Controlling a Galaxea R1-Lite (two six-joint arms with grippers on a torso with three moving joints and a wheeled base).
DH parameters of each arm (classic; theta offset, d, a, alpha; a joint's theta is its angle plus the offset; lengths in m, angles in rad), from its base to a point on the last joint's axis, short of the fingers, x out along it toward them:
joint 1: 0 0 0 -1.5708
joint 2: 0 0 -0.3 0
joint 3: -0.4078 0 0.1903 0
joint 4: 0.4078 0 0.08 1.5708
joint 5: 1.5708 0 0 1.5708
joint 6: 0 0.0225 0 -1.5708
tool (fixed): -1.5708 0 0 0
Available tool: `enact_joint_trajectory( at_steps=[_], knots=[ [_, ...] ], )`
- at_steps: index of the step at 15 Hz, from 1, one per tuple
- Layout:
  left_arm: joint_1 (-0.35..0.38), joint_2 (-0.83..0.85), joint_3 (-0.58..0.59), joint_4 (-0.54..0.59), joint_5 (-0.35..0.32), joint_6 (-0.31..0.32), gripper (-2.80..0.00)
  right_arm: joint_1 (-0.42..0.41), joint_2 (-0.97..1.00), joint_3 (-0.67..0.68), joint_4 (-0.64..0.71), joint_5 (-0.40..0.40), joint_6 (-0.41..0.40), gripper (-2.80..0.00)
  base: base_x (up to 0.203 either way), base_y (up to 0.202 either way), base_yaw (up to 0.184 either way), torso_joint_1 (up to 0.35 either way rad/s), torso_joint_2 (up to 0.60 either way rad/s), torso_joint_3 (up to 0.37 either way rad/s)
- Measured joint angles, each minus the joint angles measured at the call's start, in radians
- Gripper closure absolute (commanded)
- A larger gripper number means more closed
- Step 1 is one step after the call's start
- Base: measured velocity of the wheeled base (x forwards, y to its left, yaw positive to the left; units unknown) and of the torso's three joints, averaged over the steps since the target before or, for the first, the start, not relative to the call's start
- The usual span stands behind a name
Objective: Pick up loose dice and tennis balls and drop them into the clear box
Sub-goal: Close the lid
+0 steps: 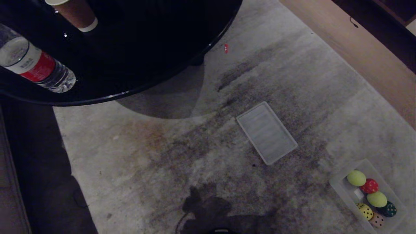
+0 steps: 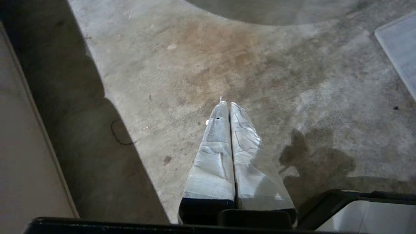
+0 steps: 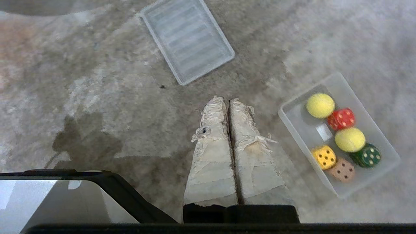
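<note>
Both taped grippers, left gripper (image 2: pixel 229 104) and right gripper (image 3: pixel 227 99), pressed closed, empty, above stained grey carpet (image 1: pixel 195 156). Frosted translucent plastic clear box (image 3: pixel 294 128) just beside right gripper holds two fuzzy yellow-green tennis balls (image 3: pixel 320 105) and red, yellow, dark green, peach dotted dice (image 3: pixel 341 118). No loose pieces visible; judgement: scan floor first, spread fingers before any descent.

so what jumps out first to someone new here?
The clear box on the stained floor, already holding two tennis balls and four dice. Its ribbed lid lies flat nearby. Both taped end effectors, left and right, hang shut and empty.
</note>
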Motion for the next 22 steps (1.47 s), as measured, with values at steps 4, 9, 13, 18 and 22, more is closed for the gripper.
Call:
enact_joint_trajectory(
  at_steps=[4,9,13,18,22],
  knots=[
    [0.0,0.0,0.0,0.0,0.0,-0.001,0.0,0.0,0.0,0.0,-0.001,0.0,0.001,0.0,0.0,0.0,0.0,0.0,0.0,0.0],
    [0.0,0.0,0.0,0.0,0.001,-0.002,0.0,0.0,0.0,0.0,-0.001,0.0,0.001,0.0,0.0,0.0,0.0,0.0,0.0,0.0],
    [0.0,0.0,0.0,0.0,0.001,-0.004,0.0,0.0,0.0,0.0,-0.001,0.0,0.0,0.0,0.029,0.0,0.0,-0.001,0.0,0.001],
    [0.0,0.0,0.0,0.0,0.001,-0.007,0.0,0.0,0.0,0.0,-0.001,0.0,0.001,0.0,0.061,0.0,0.0,0.002,0.0,0.002],
    [0.0,0.0,0.0,0.001,0.001,-0.016,0.0,0.0,0.0,0.0,-0.001,0.0,0.0,0.0,0.0,0.0,0.0,0.001,0.0,-0.054]
  ],
)
